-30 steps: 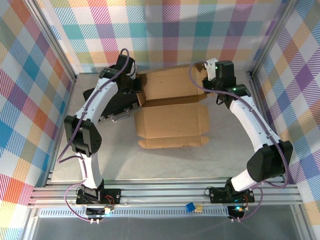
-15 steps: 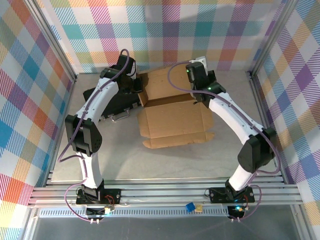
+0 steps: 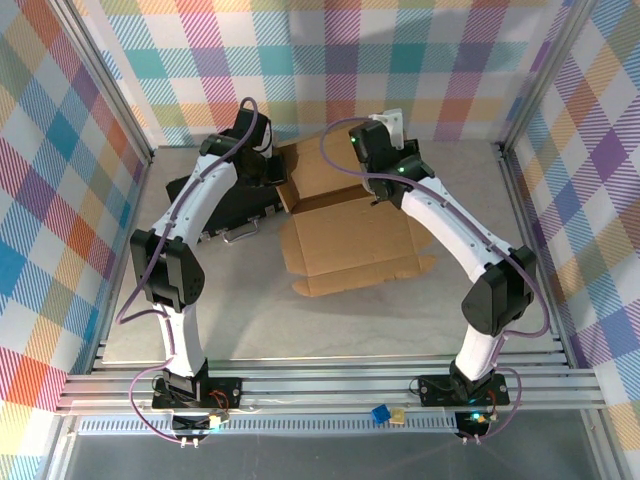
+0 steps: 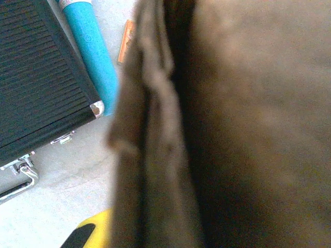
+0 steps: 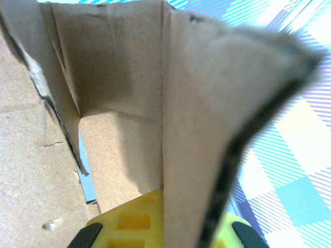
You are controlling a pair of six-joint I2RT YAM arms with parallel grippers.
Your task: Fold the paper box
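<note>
Lying at the left of the top view, a black case [image 3: 215, 205] sits on the counter [image 3: 240, 310]. The left arm [image 3: 190, 215] reaches over it toward the upper middle of the frame, placed just as it was a second ago. In the left wrist view the left fingers [image 4: 98, 227] show as a yellow sliver at the bottom edge, clenched on the left edge of the paper box [image 3: 355, 240]. The box's blurred brown cardboard crowds the right of that frame. The case's ribbed lid, a blue cylinder [image 4: 93, 57] and a small orange item [image 4: 125, 41] lie at the upper left.

The box is in the middle of the counter, just right of the case. Its front panel lies flat and open, and its rear panel is lifted between the two arms. Since the earlier frame the flat panel has slid and turned a little to the right.

The right arm [image 3: 450, 225] has swung from the upper right of the frame leftward to the rear panel's top edge. In the right wrist view the right fingers [image 5: 132, 222], yellow at the bottom, are clamped on an upright cardboard flap that rises between them.
</note>
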